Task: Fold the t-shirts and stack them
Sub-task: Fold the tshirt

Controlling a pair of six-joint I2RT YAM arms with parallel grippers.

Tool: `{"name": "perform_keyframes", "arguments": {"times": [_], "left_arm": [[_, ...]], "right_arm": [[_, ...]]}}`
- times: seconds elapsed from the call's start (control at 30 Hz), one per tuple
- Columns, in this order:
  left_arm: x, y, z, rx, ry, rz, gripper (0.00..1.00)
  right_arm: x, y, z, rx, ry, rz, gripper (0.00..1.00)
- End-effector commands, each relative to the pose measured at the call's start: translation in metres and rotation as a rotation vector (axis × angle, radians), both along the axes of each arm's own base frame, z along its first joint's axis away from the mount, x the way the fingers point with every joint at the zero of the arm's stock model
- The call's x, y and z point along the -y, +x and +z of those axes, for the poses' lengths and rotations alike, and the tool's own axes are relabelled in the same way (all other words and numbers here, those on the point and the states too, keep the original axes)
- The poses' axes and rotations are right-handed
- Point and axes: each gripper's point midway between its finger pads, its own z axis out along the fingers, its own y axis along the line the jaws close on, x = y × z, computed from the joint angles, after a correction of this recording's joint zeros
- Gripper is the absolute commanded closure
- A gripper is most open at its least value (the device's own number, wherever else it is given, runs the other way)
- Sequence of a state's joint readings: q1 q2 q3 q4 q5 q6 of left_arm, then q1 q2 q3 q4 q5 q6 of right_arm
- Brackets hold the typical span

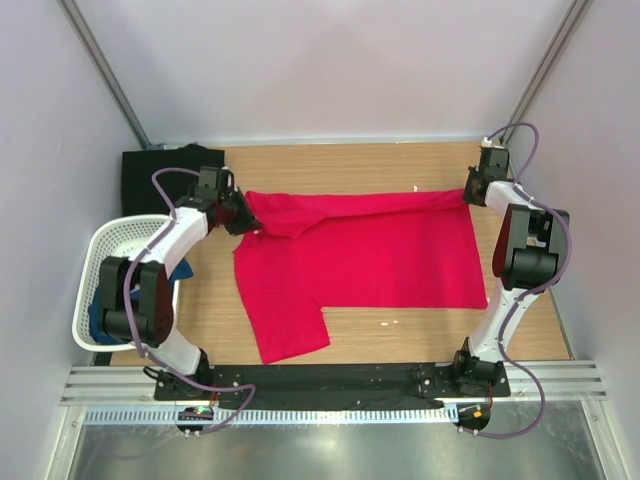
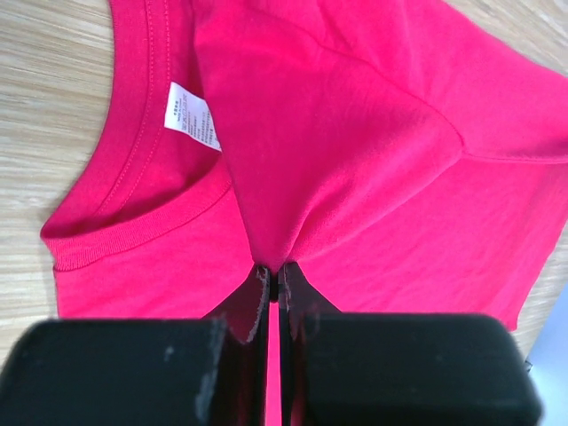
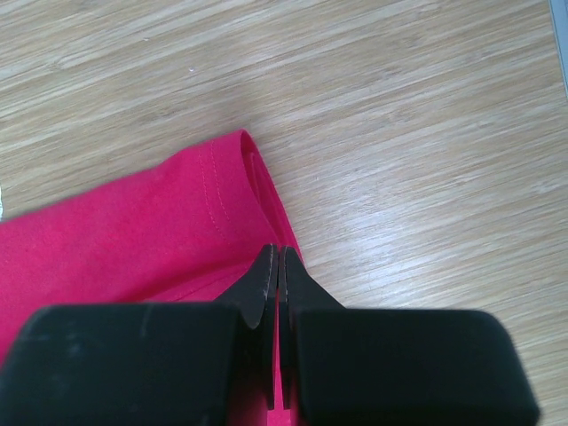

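On centre of worktop [image 1: 400,335]: red t-shirt [image 1: 380,255], spread flat, far strip doubled over. L gripper [image 2: 273,271] at worktop's far-left area: jaws closed, pinching a raised fold of red cloth just beside collar; white neck label [image 2: 193,115] exposed. R gripper [image 3: 277,253] at worktop's far-right area: jaws closed on doubled hem corner of same shirt. Black t-shirt [image 1: 150,175] at worktop's far-left corner. White mesh basket [image 1: 100,250] at worktop's left edge, blue t-shirt [image 1: 182,268] inside.
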State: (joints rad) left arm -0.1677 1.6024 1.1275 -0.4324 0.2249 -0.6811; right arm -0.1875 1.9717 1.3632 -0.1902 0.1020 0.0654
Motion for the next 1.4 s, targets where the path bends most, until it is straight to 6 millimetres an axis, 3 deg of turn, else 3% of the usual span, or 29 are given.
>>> {"name": "perform_keyframes", "arguments": {"times": [0.0, 0.17, 0.47, 0.63, 1.17, 1.2, 1.23, 1.27, 1.3, 1.33, 1.37], "left_arm": [[-0.006, 0.0, 0.034, 0.079, -0.018, 0.024, 1.0], [-0.002, -0.004, 0.042, 0.093, -0.038, 0.013, 1.0], [0.005, -0.018, 0.019, 0.029, -0.043, 0.002, 1.0], [0.018, -0.026, 0.014, 0.009, -0.058, -0.01, 1.0], [0.022, -0.042, -0.011, -0.062, -0.053, 0.017, 0.99], [0.022, -0.04, -0.007, -0.054, -0.049, 0.015, 0.92], [0.021, -0.04, -0.005, -0.051, -0.041, 0.016, 0.84], [0.019, -0.043, -0.003, -0.061, -0.026, 0.005, 0.72], [0.019, -0.039, 0.008, -0.038, -0.023, 0.0, 0.48], [0.017, -0.037, 0.018, -0.019, -0.017, 0.004, 0.38], [0.013, -0.034, 0.028, 0.0, 0.004, 0.02, 0.3]], "right_arm": [[0.01, 0.012, 0.035, 0.08, -0.043, -0.015, 0.99], [0.011, 0.013, 0.033, 0.077, -0.044, -0.017, 0.99], [0.012, 0.013, 0.029, 0.064, -0.045, -0.018, 0.99], [0.013, 0.014, 0.029, 0.061, -0.05, -0.022, 0.99], [0.014, 0.017, 0.03, 0.046, -0.051, -0.016, 0.98], [0.012, 0.015, 0.029, 0.034, -0.043, -0.015, 0.92], [0.012, 0.016, 0.033, 0.035, -0.041, -0.013, 0.78], [0.01, 0.016, 0.04, 0.042, -0.038, -0.009, 0.67], [0.008, 0.012, 0.042, 0.028, -0.027, -0.001, 0.58], [0.006, 0.013, 0.051, 0.042, -0.023, 0.004, 0.44], [0.006, 0.01, 0.064, 0.059, -0.023, 0.002, 0.39]]}}
